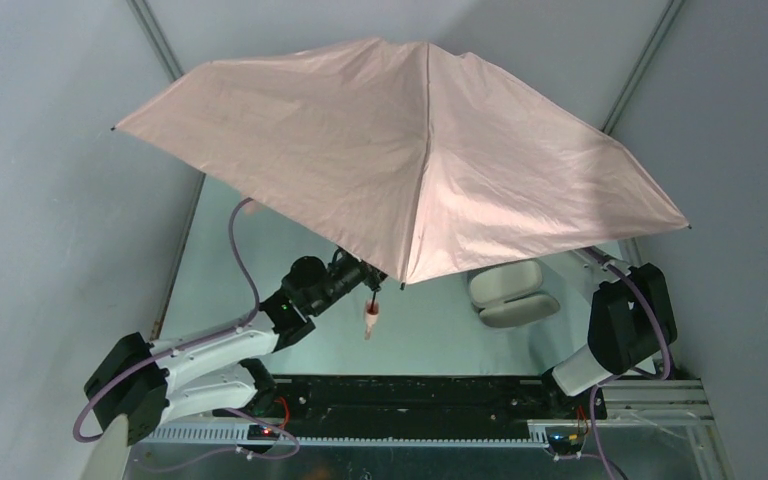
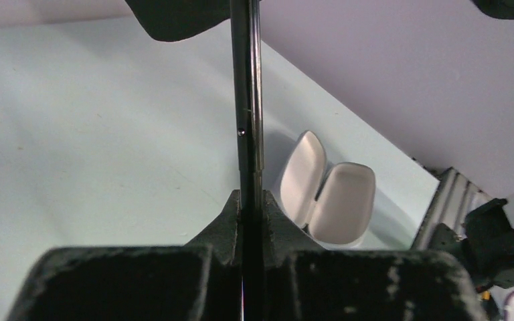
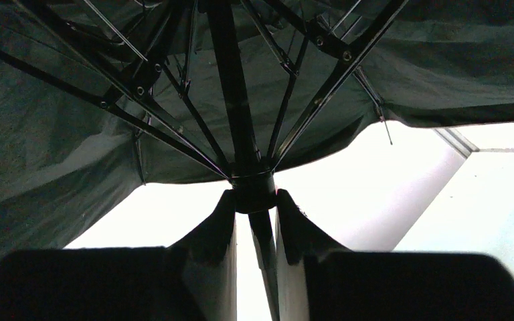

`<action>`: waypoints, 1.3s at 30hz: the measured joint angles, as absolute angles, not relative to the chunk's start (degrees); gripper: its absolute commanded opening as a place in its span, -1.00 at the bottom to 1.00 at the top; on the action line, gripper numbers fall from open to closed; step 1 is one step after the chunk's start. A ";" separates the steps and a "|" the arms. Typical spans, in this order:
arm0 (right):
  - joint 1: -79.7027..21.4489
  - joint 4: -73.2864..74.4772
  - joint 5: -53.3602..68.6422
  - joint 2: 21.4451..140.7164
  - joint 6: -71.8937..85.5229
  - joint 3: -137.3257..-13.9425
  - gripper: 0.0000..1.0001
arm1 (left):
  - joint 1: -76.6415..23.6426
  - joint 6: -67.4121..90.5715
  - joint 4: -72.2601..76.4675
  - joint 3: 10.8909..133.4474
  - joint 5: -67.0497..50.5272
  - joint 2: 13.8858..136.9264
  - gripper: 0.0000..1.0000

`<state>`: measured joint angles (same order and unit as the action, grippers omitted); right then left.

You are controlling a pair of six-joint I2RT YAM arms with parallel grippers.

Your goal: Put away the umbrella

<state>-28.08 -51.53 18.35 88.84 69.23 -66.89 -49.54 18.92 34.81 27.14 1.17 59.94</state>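
I think we are near the start of this job. The umbrella (image 1: 410, 160) is wide open and up in the air over the table (image 1: 260, 270). Its pink top hides most of the back of the table. Nothing is folded yet. It has to be closed, made short and wrapped up.

My left gripper (image 2: 251, 207) is closed tight on the thin pole (image 2: 247, 100), low down near the little pink handle (image 1: 371, 318). The handle hangs free below it. The left arm reaches forward and up from its base toward the middle of the table.

My right gripper (image 3: 254, 207) is under the umbrella, pointing up at the ribs. Its two fingers sit on both sides of the sliding ring (image 3: 253, 190), and they look closed on it. The right arm bends up at the elbow and goes in under the pink cloth.

A grey case (image 2: 328, 200) lies open on the table, near the right arm.
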 measured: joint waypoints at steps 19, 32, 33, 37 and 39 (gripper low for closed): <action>-28.99 -46.26 17.82 88.49 58.13 -61.89 -1.00 | -49.76 32.23 28.38 24.71 -3.42 54.68 -1.00; -40.64 -49.76 17.89 85.30 52.23 -50.94 -1.00 | -47.90 37.30 20.86 34.61 3.36 55.53 -1.00; -41.67 -49.69 19.03 84.71 51.75 -50.24 -1.00 | -47.48 37.23 21.19 35.62 4.71 55.51 -1.00; -43.16 -48.03 20.88 81.08 48.45 -48.49 -1.00 | -47.22 36.49 21.37 37.69 4.29 55.24 -1.00; -43.40 -46.44 20.56 79.55 47.05 -48.05 -0.98 | -47.37 36.47 20.97 38.00 3.31 55.11 -1.00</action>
